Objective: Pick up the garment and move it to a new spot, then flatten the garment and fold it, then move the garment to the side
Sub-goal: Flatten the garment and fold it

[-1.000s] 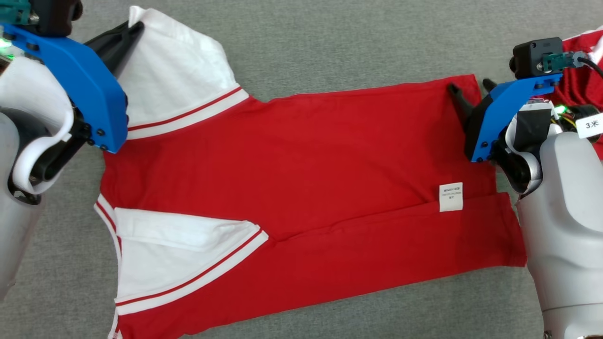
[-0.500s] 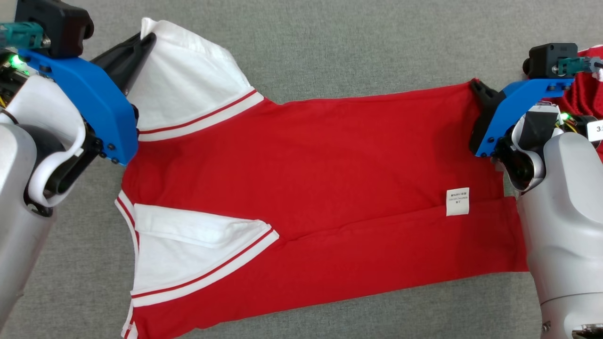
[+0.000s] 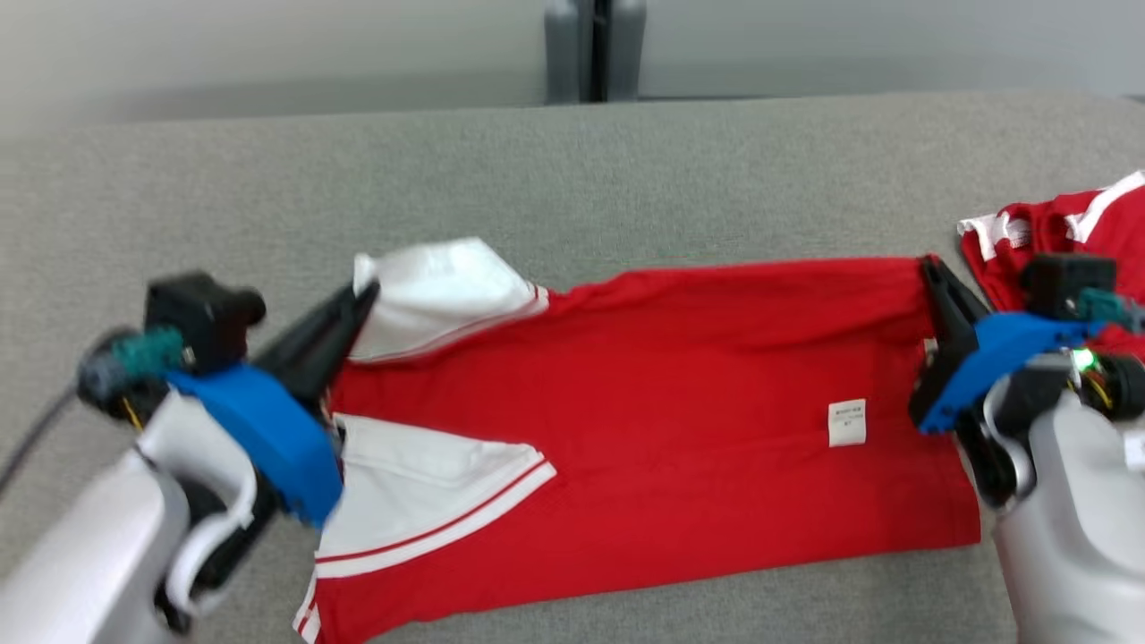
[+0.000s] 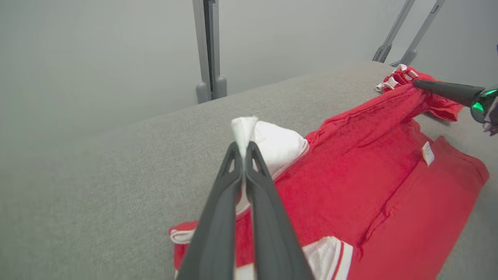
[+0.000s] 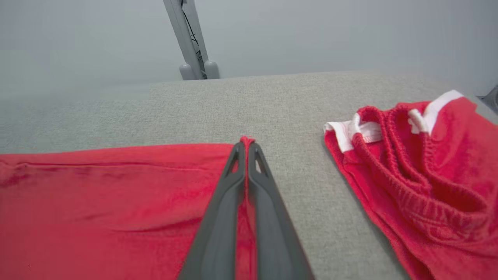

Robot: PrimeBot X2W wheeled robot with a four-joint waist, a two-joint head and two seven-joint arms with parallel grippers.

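A grey bench carries a red jersey with white sleeves, spread across its middle. Just right of it lies a second red garment, perhaps shorts. The left claw is clamped on the far white sleeve, and the right claw is clamped on the far hem corner. A white label sits near the hem.

At 8 o'clock in the head view: glossy pale grey forearm shell, bright blue plastic bracket, boxy black camera block with a teal plug and a thin dark cable. At 4 o'clock it's the same kit, plus a tiny green light. The left gripper and right gripper both have long dark grey tapered fingers with triangular cut-outs near the tips.
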